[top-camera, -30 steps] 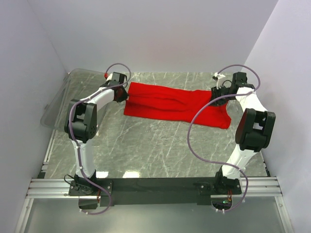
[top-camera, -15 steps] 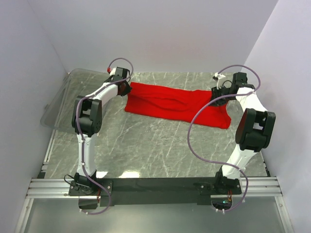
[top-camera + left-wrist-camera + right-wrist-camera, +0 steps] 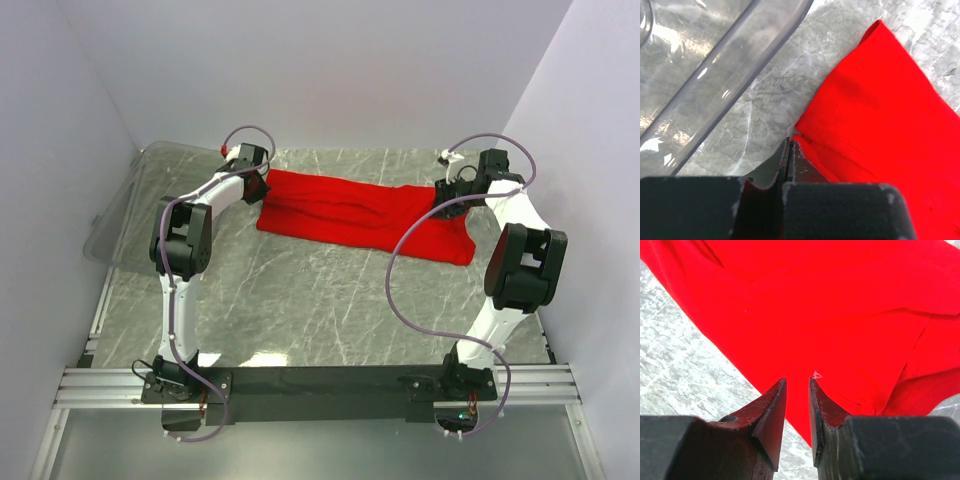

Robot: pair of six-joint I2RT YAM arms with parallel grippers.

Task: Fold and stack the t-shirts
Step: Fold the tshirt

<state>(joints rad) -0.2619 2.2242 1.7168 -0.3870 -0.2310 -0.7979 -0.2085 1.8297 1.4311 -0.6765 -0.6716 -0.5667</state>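
Note:
The red t-shirt (image 3: 350, 210) lies crumpled in a long band across the far part of the table. My left gripper (image 3: 256, 188) is at its left end. In the left wrist view the jaws (image 3: 789, 142) are pressed together at a corner of the t-shirt's (image 3: 880, 110) edge. My right gripper (image 3: 447, 203) hovers over the shirt's right part. In the right wrist view its fingers (image 3: 797, 380) stand a narrow gap apart above the red cloth (image 3: 830, 305), holding nothing.
A clear plastic bin (image 3: 120, 210) stands at the table's left edge, close to my left gripper; its rim shows in the left wrist view (image 3: 725, 70). White walls close in the far side and both sides. The marble tabletop (image 3: 320, 300) stretches toward the arm bases.
My left gripper has moved toward the far wall, and the shirt's left end has shifted a little with it. The right arm has not moved.

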